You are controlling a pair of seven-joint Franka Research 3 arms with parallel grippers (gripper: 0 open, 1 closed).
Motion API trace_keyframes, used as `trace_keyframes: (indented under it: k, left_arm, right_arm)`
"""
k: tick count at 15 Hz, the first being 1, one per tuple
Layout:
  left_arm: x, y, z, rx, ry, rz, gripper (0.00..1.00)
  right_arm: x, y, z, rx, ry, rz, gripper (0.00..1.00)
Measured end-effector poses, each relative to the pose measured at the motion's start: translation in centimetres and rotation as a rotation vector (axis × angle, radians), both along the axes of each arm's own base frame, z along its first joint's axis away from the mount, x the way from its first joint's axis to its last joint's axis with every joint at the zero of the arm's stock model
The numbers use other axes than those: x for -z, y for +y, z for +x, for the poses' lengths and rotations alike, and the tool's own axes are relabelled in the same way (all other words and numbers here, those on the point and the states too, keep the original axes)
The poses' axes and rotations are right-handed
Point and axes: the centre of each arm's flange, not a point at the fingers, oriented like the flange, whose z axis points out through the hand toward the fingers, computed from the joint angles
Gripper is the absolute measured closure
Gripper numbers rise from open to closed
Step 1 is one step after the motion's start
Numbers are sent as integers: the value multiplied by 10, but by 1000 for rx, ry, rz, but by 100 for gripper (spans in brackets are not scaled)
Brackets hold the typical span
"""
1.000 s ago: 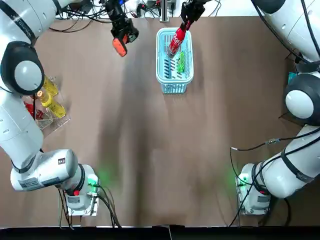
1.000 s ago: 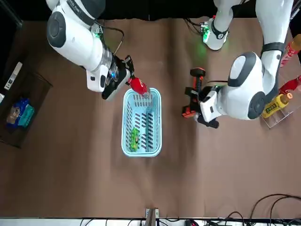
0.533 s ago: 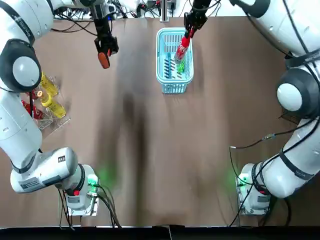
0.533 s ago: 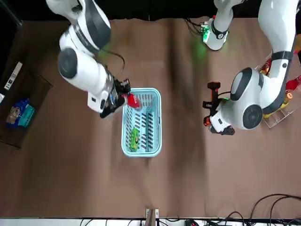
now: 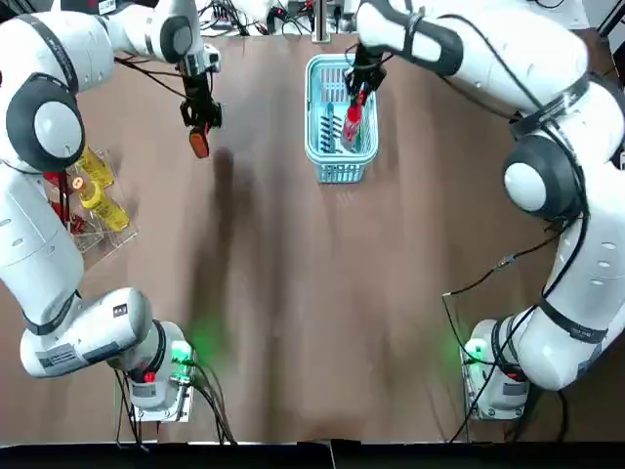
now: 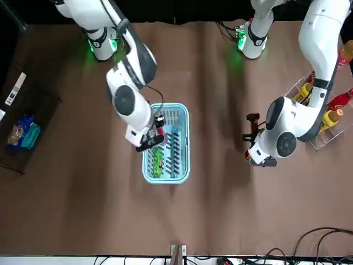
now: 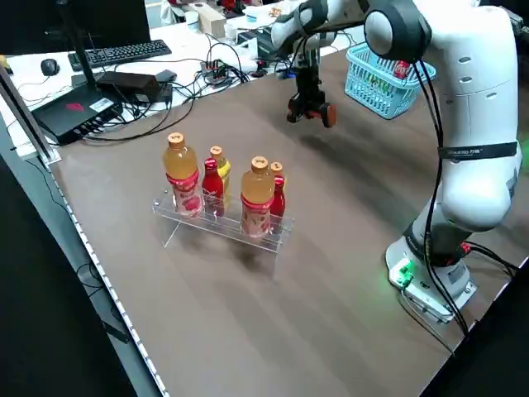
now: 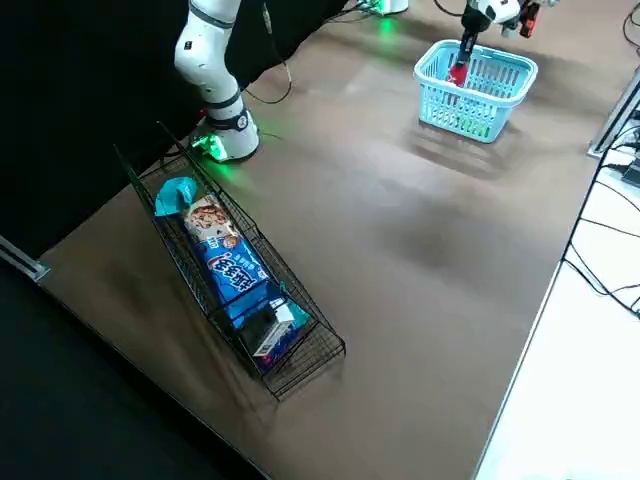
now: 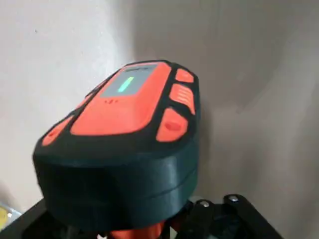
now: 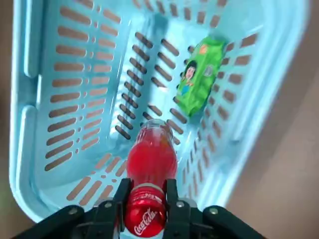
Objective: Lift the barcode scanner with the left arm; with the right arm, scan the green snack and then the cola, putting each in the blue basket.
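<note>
The blue basket [image 5: 339, 172] stands at the far middle of the table. The green snack [image 10: 196, 85] lies flat on its floor. My right gripper [image 5: 359, 84] is over the basket, shut on the cap end of the red cola bottle [image 10: 151, 160], which hangs base-down inside the basket beside the snack. Whether the base touches the floor I cannot tell. My left gripper [image 5: 199, 109] is to the left of the basket, shut on the orange-and-black barcode scanner [image 9: 124, 134], held a little above the table. In the front view the scanner [image 6: 252, 138] sits by the left wrist.
A clear rack of yellow and red bottles [image 5: 93, 195] stands at the table's left edge. A black wire bin with snack packs [image 8: 235, 270] sits off the right side. Cables run along the far edge behind the basket.
The right gripper has lowered the cola from above the basket's far rim down into the basket. The left gripper has carried the scanner leftward, away from the basket, and a bit nearer.
</note>
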Motion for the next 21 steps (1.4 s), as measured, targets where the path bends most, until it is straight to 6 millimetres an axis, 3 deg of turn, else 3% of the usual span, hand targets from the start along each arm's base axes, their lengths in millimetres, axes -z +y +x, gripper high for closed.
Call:
trace_keyframes:
  k: [4,9,14,16,21]
  left_arm:
    - [30,-2,-11,41,-15,19,86]
    - [51,0,-15,73,-15,35,86]
    - [65,-4,-13,80,-35,16,84]
    - [68,-5,-13,87,-41,15,73]
    - [62,-4,-6,99,-62,11,26]
  right_arm:
    - [18,27,-17,-18,11,-20,67]
    - [40,29,-9,24,-42,-56,67]
    - [54,41,-16,39,-41,-76,67]
    - [53,42,-17,46,-41,-78,67]
    - [54,43,-17,47,-41,-79,67]
